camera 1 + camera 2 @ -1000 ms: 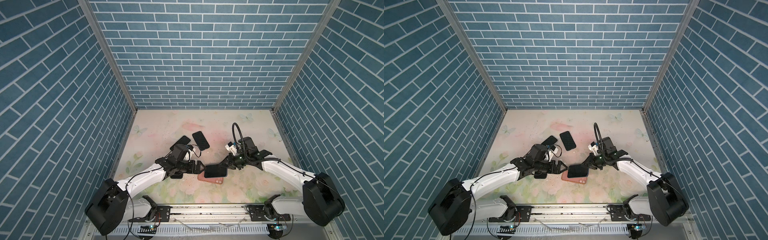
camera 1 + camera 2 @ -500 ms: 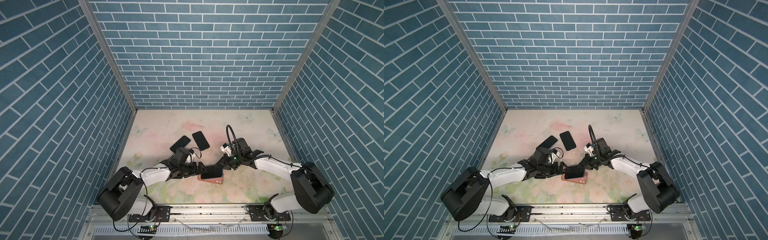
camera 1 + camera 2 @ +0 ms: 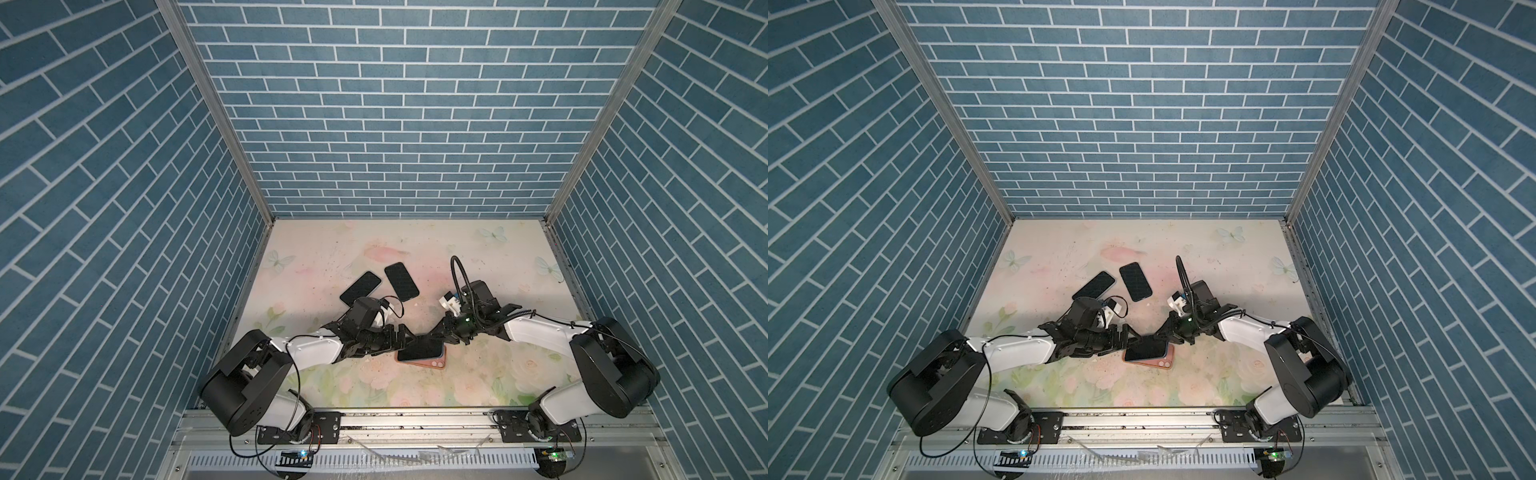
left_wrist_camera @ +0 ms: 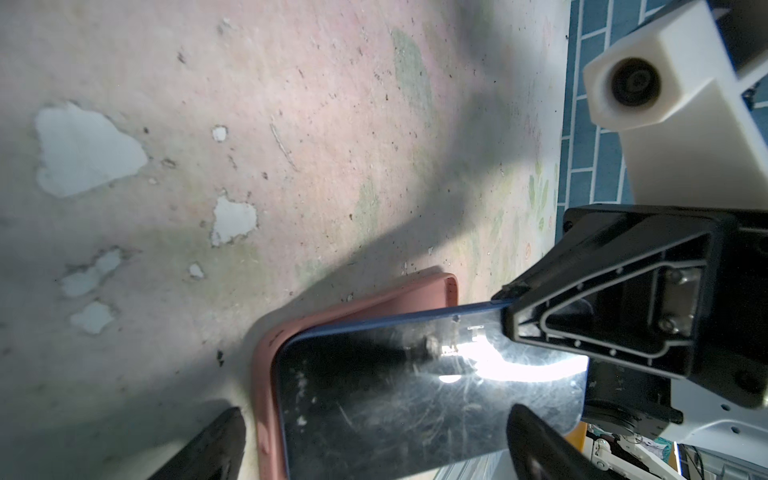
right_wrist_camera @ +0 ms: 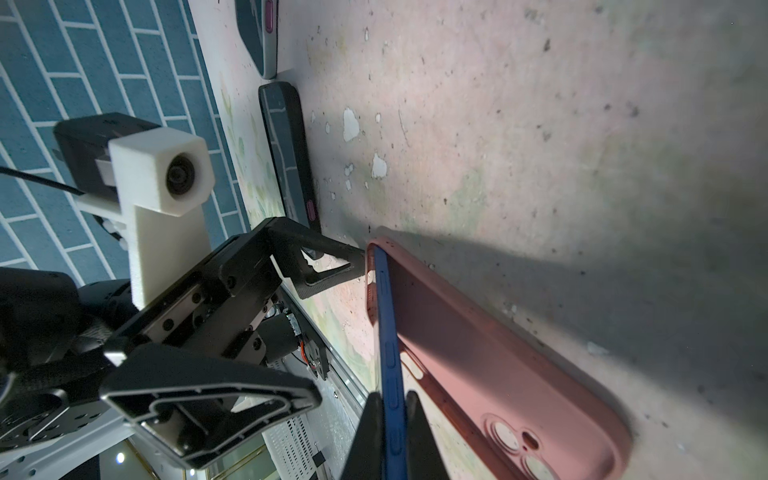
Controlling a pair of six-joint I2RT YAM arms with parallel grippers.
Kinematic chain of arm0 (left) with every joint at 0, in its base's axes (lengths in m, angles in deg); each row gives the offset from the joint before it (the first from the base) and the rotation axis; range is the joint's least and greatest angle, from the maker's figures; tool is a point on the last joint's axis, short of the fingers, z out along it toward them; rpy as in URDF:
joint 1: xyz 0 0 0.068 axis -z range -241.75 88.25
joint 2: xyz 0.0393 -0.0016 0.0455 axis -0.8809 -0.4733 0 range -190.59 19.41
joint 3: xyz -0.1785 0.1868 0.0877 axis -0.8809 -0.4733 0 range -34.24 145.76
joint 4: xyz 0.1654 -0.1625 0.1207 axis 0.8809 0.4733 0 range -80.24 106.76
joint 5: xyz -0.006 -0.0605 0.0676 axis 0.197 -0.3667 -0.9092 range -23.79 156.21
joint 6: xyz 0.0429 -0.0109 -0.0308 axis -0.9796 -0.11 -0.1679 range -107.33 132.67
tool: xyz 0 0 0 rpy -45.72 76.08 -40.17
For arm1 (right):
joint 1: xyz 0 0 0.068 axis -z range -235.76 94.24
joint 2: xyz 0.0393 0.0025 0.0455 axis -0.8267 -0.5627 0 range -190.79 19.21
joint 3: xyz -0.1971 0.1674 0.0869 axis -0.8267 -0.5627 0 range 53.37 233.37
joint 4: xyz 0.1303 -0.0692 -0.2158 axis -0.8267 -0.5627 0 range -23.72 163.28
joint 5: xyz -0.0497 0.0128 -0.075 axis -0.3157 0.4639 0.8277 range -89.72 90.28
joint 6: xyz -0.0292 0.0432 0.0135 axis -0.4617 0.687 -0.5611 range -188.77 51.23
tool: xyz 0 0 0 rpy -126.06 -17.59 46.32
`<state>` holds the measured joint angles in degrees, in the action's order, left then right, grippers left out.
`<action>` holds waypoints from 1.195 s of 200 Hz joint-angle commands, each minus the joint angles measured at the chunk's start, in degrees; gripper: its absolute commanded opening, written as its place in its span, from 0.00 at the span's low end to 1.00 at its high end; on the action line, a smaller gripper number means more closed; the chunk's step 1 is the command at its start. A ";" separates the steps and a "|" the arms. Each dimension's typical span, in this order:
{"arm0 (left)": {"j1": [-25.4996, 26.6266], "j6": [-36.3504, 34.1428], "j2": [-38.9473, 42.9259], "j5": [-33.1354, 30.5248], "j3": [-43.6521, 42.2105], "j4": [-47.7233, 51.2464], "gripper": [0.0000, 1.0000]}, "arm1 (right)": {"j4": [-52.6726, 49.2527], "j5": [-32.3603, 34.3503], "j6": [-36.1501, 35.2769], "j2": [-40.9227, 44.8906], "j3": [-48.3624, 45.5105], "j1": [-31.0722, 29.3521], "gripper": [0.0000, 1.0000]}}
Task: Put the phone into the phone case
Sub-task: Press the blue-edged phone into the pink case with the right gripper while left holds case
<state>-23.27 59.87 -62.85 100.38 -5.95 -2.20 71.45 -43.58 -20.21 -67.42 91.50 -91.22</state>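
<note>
Count: we see one blue phone, three spare phones, one pink case
Axis: left-right, right end raised
Left gripper: gaping
Right gripper: pinching it

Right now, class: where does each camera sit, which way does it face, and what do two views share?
Top views: high above the front rail, looking down at the floral table; left arm and right arm show whole.
Left wrist: on the left arm, facing the dark-screened blue phone tilted over the pink silicone case; open left gripper shows.
Right wrist: on the right arm, sighting along the phone's edge; right gripper shut on it.
Shared: each wrist view shows the other arm's gripper and white camera mount.
</note>
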 commanded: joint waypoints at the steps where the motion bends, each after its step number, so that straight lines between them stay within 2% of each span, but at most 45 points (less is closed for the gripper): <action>1: 0.93 0.63 -1.50 -0.77 -1.83 2.50 0.99 | -5.32 7.15 -1.97 -3.72 -2.89 -0.40 0.00; 66: 2.47 1.91 -0.81 -1.74 -2.28 2.87 1.00 | -7.13 15.21 -5.59 -6.74 -6.06 -0.49 0.02; 118: 2.99 2.94 -0.37 -2.62 -2.28 3.00 1.00 | -7.40 18.69 -7.31 -5.42 -7.73 -0.82 0.15; 197: 3.27 3.64 2.01 -4.08 -3.34 3.82 1.00 | -8.14 20.78 -7.95 -2.77 -6.39 -1.09 0.26; 239: 3.29 3.69 2.30 -4.28 -3.89 3.48 1.00 | -9.76 22.84 -8.21 1.52 -5.04 -1.20 0.35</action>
<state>-20.39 63.28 -60.34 96.95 -7.94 -2.86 73.27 -31.91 -27.30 -66.96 87.50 -92.62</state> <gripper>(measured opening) 0.995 0.334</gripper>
